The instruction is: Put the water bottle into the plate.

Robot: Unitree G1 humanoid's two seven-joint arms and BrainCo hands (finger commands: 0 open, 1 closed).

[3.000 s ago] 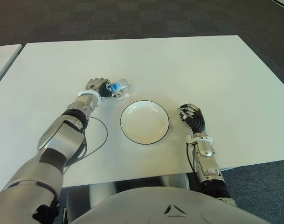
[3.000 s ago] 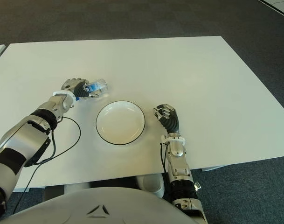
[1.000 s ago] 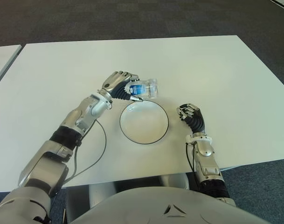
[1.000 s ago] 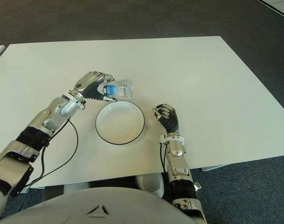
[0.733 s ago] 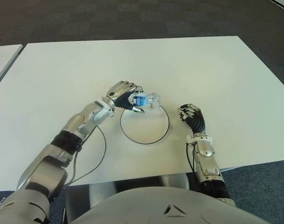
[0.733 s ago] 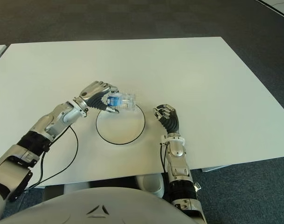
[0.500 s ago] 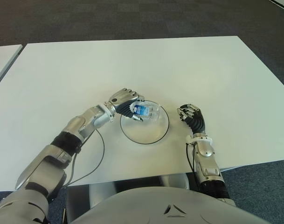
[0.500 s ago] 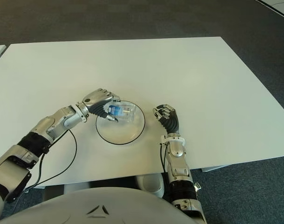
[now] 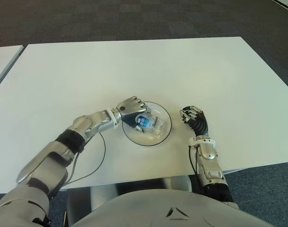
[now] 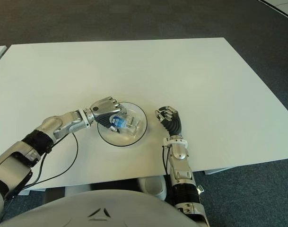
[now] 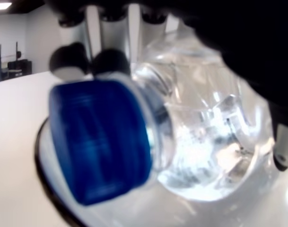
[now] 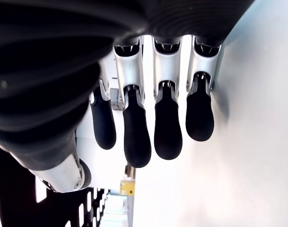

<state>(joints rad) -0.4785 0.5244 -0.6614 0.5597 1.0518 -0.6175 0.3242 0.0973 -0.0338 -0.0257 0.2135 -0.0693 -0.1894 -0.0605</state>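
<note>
water bottle (image 9: pixel 149 122) in plate (image 9: pixel 165 127), left hand (image 9: pixel 130 110) seemingly gripping it

- A broad white table (image 9: pixel 191 66) fills most of the scene, its top matte and evenly lit.
- Dark grey carpet (image 9: pixel 134 19), laid in tiles, covers the floor beyond the far edge and shows again at the near right corner.
- The corner of a second white table (image 9: pixel 2 59) stands just beside it on the left, a narrow gap between them.
</note>
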